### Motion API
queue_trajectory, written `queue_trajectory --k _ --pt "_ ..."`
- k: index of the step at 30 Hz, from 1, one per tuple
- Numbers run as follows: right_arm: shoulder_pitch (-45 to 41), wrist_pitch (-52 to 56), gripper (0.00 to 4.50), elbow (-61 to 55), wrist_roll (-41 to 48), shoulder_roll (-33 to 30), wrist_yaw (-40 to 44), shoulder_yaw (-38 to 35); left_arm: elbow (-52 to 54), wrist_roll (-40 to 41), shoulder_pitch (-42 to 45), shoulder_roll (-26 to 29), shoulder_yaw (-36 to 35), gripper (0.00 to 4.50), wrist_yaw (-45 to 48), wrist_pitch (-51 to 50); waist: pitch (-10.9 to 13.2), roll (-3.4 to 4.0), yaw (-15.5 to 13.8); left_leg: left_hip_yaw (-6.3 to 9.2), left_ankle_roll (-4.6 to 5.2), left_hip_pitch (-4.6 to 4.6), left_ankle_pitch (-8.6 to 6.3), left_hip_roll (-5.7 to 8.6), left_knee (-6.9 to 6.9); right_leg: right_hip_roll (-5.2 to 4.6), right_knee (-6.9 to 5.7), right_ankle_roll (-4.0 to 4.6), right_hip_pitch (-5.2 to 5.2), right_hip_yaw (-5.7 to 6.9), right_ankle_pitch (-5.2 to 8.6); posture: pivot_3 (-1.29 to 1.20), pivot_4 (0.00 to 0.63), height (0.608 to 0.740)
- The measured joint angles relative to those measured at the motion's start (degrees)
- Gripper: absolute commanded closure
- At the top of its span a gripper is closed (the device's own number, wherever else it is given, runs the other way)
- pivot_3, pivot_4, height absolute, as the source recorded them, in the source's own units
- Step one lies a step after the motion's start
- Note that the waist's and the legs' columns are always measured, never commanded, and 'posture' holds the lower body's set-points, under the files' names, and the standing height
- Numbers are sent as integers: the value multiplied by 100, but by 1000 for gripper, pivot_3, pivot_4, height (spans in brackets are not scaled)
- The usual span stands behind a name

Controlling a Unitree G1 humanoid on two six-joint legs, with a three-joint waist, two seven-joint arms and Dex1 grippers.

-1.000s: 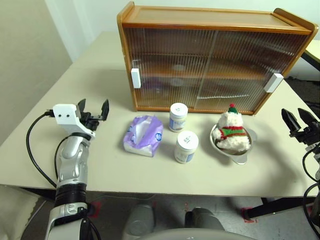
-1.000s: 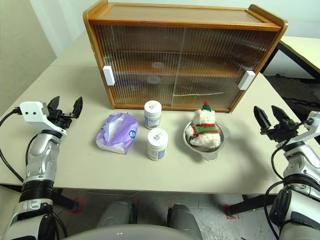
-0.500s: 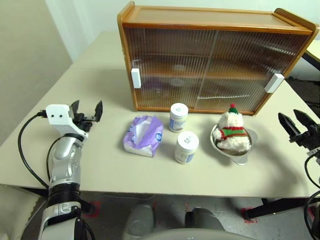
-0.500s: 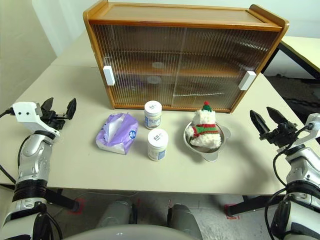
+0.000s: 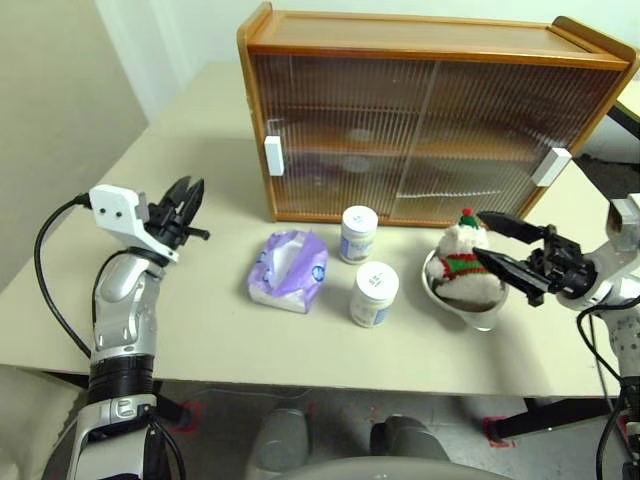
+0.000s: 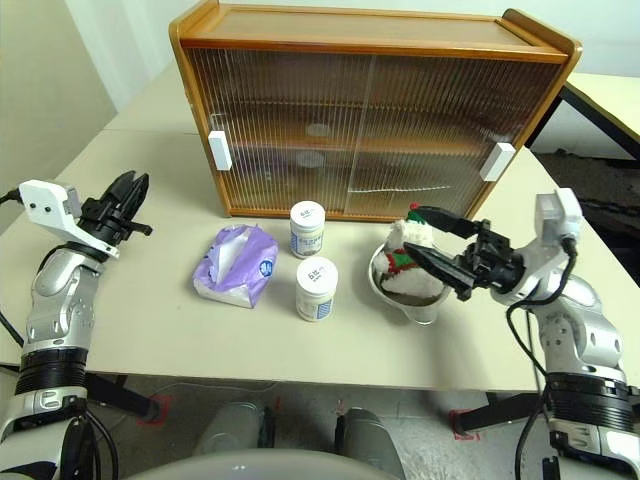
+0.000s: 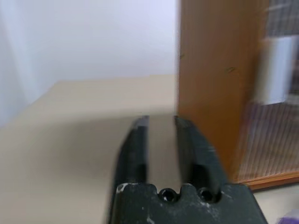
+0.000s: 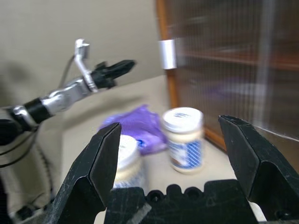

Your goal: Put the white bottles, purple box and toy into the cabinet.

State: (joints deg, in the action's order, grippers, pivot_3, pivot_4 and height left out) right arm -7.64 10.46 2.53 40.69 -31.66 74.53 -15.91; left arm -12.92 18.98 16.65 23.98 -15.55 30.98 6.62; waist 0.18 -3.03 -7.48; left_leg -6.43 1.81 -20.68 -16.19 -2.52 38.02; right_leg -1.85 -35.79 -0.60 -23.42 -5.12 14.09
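Note:
The cabinet stands at the back of the table with both ribbed sliding doors closed. In front of it lie the purple box, two white bottles and the toy, a plush snowman sitting in a metal bowl. My right gripper is open. It points to the left just in front of the toy, partly covering it, with nothing between its fingers. My left gripper hovers at the left, nearly shut and empty, aimed at the cabinet's left end. The right wrist view looks over both bottles toward the purple box.
White handles sit at the outer edges of the doors, one left and one right. A wall runs along the left behind the table. Bare tabletop lies between my left arm and the purple box.
My left gripper has nearly shut and risen a little. My right arm has swung in from the right edge to just in front of the toy, still open.

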Motion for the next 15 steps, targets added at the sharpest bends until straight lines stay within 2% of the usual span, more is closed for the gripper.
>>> queue_trajectory --k 15 --pt "-107 -116 0 -56 -144 209 -45 405 31 -452 787 -16 735 4462 46 -260 0 1 1 27 6 -14 3 16 7 2 -5 -2 0 12 1 196 0 740"
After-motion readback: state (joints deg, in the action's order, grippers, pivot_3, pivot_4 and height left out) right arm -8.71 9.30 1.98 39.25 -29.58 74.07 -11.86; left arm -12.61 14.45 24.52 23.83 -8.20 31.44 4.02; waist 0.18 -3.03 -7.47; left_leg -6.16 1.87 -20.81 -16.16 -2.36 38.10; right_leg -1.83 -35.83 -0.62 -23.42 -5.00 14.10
